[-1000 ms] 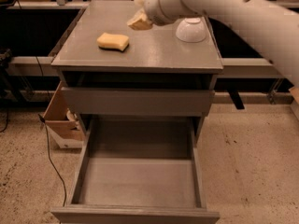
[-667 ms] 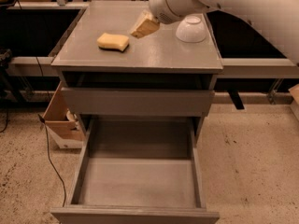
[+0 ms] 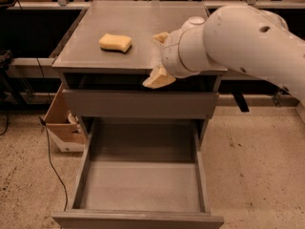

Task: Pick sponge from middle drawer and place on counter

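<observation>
The sponge (image 3: 115, 42) lies flat on the left half of the bench (image 3: 143, 18), well back from the front edge and with bare surface all round it. It is a yellow-tan foam block with rounded corners and a pinched waist. By the look of it, it is very light and soft, gives under pressure, and has a dry, grippy skin, so it is in no way fragile. A hold would best go across the narrow waist with the fingers closing on the long sides, and only gently, since a hard squeeze would just flatten the foam and could make it spring out. The end effector (image 3: 151, 60) hangs at the front edge of the bench, to the right of the sponge and apart from it. Its two tan fingers are spread, one above the bench top and one below the edge, with nothing between them. A white bowl (image 3: 195, 20) shows behind the arm. Below, the middle drawer (image 3: 143, 185) stands pulled out with its grey floor bare, so the placing is still to be done.
</observation>
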Motion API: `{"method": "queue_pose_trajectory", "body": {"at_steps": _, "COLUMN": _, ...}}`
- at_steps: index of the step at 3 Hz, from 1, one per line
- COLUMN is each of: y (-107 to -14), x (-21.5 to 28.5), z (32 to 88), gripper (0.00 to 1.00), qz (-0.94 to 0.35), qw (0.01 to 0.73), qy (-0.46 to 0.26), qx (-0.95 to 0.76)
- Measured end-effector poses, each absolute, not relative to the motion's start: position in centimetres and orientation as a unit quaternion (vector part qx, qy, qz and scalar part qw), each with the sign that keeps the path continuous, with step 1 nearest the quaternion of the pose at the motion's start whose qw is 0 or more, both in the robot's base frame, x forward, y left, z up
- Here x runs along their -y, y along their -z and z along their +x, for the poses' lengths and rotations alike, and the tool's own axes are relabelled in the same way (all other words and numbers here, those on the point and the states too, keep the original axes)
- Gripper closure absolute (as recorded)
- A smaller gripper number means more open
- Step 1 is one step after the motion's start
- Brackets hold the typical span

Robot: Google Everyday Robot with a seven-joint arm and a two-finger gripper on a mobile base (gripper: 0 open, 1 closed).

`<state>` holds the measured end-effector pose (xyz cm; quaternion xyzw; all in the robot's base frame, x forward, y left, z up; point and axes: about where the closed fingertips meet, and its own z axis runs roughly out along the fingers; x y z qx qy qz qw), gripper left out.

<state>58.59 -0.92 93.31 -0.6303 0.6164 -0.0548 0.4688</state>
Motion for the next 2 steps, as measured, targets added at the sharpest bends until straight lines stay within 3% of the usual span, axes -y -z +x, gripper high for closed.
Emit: {"method": "queue_pose_trajectory", "body": {"at_steps": 2, "y": -94.03, "x": 0.38, "z": 58.76, "gripper": 0.00, "qz": -0.630, "qw": 0.473, "qy": 0.053, "qx": -0.614}}
